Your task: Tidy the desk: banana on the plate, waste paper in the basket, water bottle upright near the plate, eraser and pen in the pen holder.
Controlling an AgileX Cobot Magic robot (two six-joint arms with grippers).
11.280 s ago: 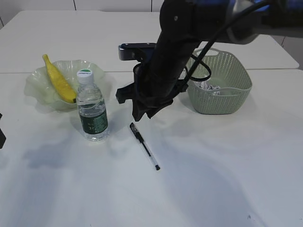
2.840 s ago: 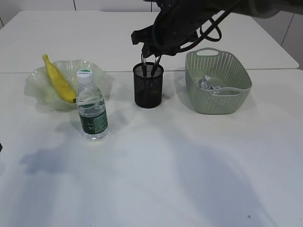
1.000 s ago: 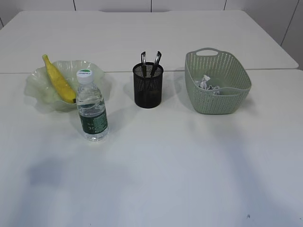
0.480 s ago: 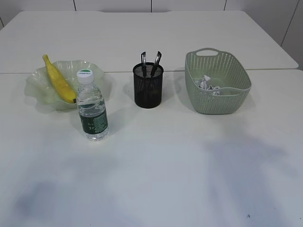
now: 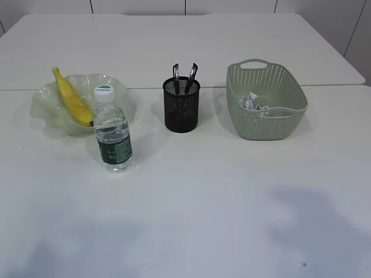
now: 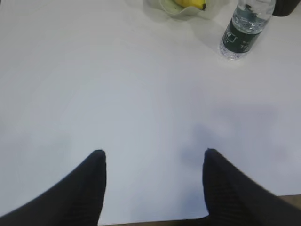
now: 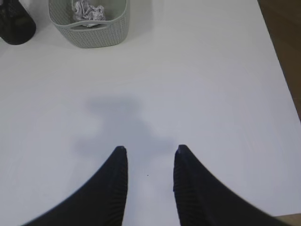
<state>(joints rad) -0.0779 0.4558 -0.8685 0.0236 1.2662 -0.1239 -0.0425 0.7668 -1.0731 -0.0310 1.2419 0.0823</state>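
While both hover empty, left claw (image 6: 153,155) well short of water bottle (image 6: 247,28)

No readable text anywhere.
The bottle (image 5: 113,138) carries a dark green label (image 5: 116,153) with pale marks on it, and its white cap (image 5: 104,91) has a small green print on top, but both are too small and blurred to make out a word or brand in the exterior view; in the left wrist view the label (image 6: 240,38) shows clearer white characters, still not plainly legible. The paper (image 5: 253,103) in the basket (image 5: 272,124) shows faint print that cannot be read.
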